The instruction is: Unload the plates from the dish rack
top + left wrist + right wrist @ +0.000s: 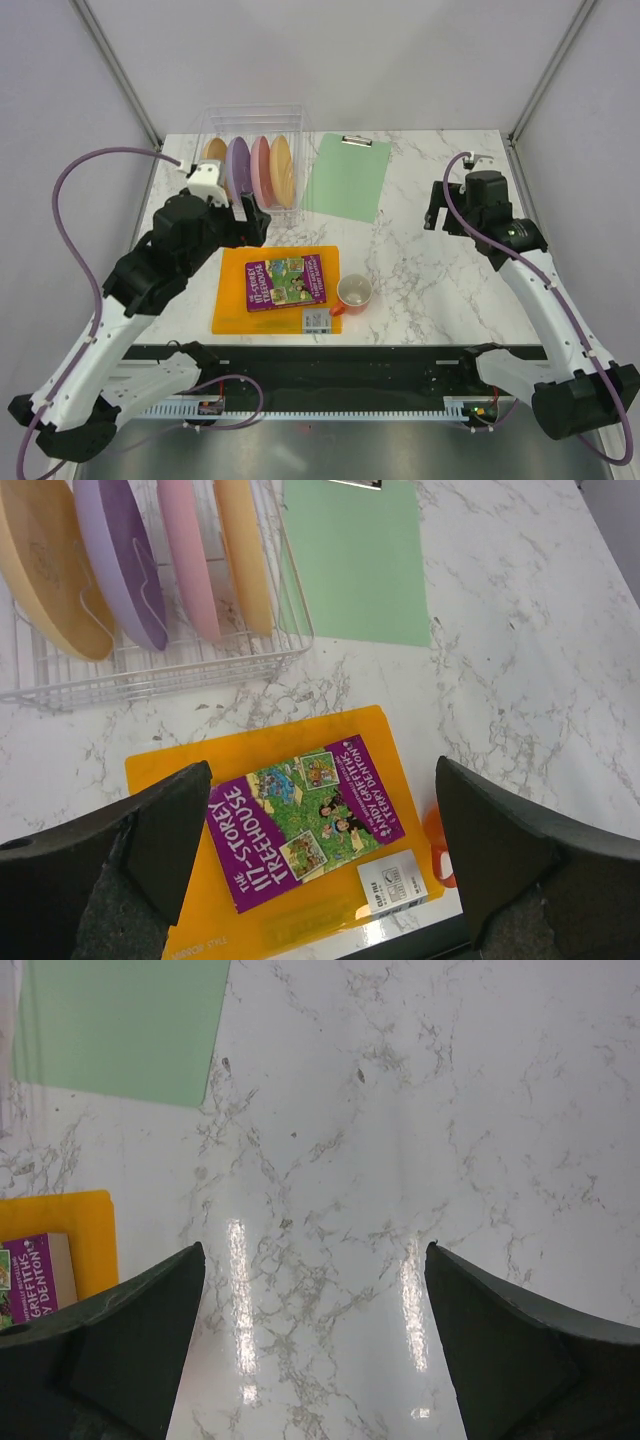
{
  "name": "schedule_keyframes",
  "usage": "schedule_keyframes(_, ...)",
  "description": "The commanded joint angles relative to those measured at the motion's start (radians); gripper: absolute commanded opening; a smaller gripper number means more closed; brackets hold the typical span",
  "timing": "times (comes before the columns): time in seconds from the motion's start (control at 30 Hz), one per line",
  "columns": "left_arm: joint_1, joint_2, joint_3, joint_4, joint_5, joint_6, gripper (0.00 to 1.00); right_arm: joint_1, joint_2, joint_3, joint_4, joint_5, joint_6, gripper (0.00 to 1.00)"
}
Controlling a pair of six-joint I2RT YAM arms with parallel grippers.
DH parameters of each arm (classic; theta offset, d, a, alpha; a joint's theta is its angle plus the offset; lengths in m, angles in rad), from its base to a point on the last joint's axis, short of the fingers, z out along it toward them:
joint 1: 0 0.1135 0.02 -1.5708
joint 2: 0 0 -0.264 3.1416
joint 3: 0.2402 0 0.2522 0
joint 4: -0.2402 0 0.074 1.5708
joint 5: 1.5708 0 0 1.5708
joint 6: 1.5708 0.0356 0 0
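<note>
Presently all four plates stand on edge in the dish rack [297, 125] at the far left of the counter [420, 270]: left yellow plate [214, 149], purple plate [238, 168], pink plate [261, 167], right yellow plate [282, 170]. None has been unloaded.

The left fingers [150, 845] are spread wide and empty, hovering over the book [305, 820] on the orange cutting board [170, 765], just short of the rack. The right fingers [120, 1325] are equally wide apart, holding nothing, over the counter well apart from the rack.

The step in hand appears to be the approach to a first plate. The right yellow plate looks most accessible. The fingers should straddle its upper rim, one entering the gap beside the pink plate. They should close firmly and lift straight up clear of the wires before swinging away.
</note>
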Motion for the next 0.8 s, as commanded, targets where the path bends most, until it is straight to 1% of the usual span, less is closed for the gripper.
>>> schedule_keyframes(0.0,-0.001,0.139,0.087,0.045,0.083,0.03,1.0,0.004,-0.055,0.018,0.002,0.011,-0.025,0.98)
schedule_keyframes(0.07,-0.012,0.214,0.111,0.068,0.153,0.044,1.0,0.003,-0.059,0.017,0.0,0.053,-0.036,0.98)
schedule_keyframes(0.13,-0.021,0.271,0.134,0.079,0.135,0.041,1.0,0.004,-0.059,0.015,-0.005,0.102,-0.048,0.98)
schedule_keyframes(0.17,-0.025,0.297,0.168,0.085,0.15,0.081,1.0,0.004,-0.058,0.023,-0.009,0.108,-0.048,0.98)
schedule_keyframes(0.23,-0.048,0.373,0.199,0.099,0.111,0.095,1.0,0.004,-0.039,0.037,-0.032,0.105,-0.047,0.98)
schedule_keyframes(0.33,-0.047,0.466,0.265,0.097,0.095,0.122,1.0,0.004,-0.021,0.052,-0.041,0.094,-0.042,0.98)
schedule_keyframes(0.37,-0.048,0.482,0.291,0.1,0.045,0.119,1.0,0.004,-0.018,0.051,-0.04,0.091,-0.041,0.98)
schedule_keyframes(0.43,-0.048,0.541,0.326,0.102,0.002,0.142,1.0,0.004,-0.009,0.047,-0.029,0.087,-0.041,0.98)
schedule_keyframes(0.47,-0.048,0.557,0.356,0.102,-0.057,0.159,1.0,0.006,-0.003,0.05,-0.026,0.085,-0.041,0.98)
schedule_keyframes(0.53,-0.047,0.618,0.389,0.103,-0.108,0.182,1.0,0.006,0.017,0.055,-0.021,0.076,-0.042,0.98)
schedule_keyframes(0.57,-0.047,0.636,0.416,0.103,-0.175,0.188,1.0,0.004,0.025,0.058,-0.02,0.071,-0.042,0.98)
schedule_keyframes(0.63,-0.047,0.685,0.432,0.116,-0.23,0.204,1.0,0.004,0.042,0.061,-0.02,0.071,-0.041,0.98)
schedule_keyframes(0.67,-0.047,0.701,0.446,0.119,-0.304,0.204,1.0,0.004,0.045,0.061,-0.02,0.071,-0.041,0.98)
schedule_keyframes(0.77,-0.045,0.756,0.447,0.171,-0.372,0.242,1.0,0.006,0.051,0.06,-0.017,0.07,-0.041,0.98)
